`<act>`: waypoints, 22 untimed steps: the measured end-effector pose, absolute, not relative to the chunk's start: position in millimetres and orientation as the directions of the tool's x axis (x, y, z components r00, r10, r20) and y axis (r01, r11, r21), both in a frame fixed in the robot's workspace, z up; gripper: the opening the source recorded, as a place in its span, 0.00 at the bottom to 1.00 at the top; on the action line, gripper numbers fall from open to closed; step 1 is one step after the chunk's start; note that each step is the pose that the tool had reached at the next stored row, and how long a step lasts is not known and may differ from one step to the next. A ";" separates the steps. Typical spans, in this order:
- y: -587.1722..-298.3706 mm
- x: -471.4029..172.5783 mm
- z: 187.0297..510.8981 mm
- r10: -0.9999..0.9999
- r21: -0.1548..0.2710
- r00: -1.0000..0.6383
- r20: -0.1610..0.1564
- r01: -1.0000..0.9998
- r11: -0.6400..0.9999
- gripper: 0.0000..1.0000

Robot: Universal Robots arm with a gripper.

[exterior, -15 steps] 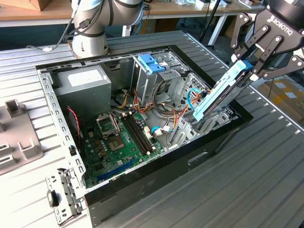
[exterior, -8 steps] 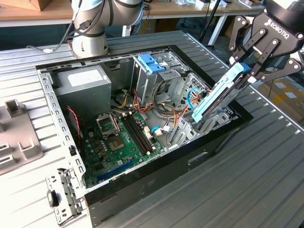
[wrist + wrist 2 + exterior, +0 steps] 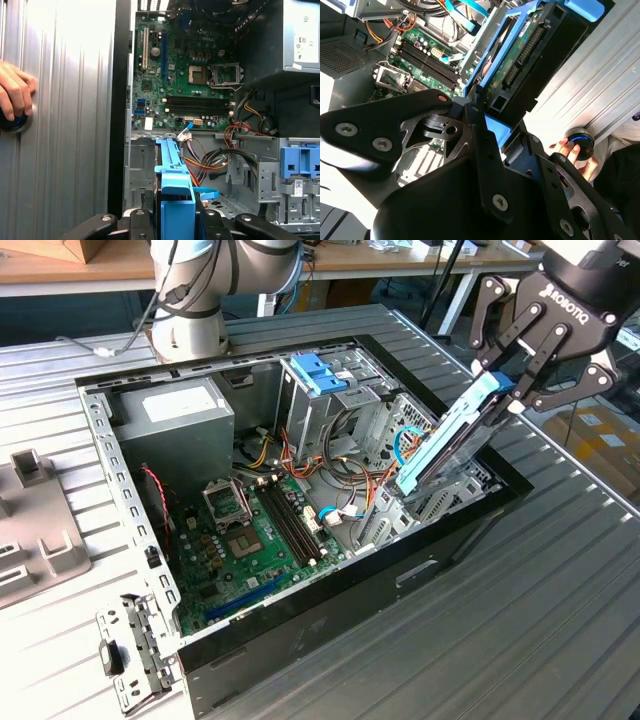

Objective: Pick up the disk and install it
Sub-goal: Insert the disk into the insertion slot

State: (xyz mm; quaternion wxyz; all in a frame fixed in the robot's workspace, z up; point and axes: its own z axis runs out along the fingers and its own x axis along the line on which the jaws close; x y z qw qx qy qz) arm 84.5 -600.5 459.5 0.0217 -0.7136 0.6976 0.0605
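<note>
The disk, a dark drive in a light-blue carrier, is tilted steeply over the open computer case at the exterior view's right. Its lower end reaches down into the metal drive bay at the case's right end. My gripper is shut on the disk's upper end, at the blue tab. In the second wrist view the disk runs away from the gripper toward the case interior. In the first wrist view the blue carrier stands between the gripper's fingers.
Inside the case lie the green motherboard, a grey power supply, a metal cage with a blue latch and loose cables. A person's hand rests on a round knob on the ribbed table. A metal bracket lies by the case corner.
</note>
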 end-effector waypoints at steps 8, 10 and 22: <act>-594.3 85.6 454.9 -0.993 0.053 0.019 -0.117 -0.998 -0.026 0.37; -595.5 86.1 454.7 -0.993 0.053 0.019 -0.117 -0.998 -0.026 0.37; -600.1 90.2 449.6 -0.993 0.054 0.017 -0.117 -0.998 -0.023 0.37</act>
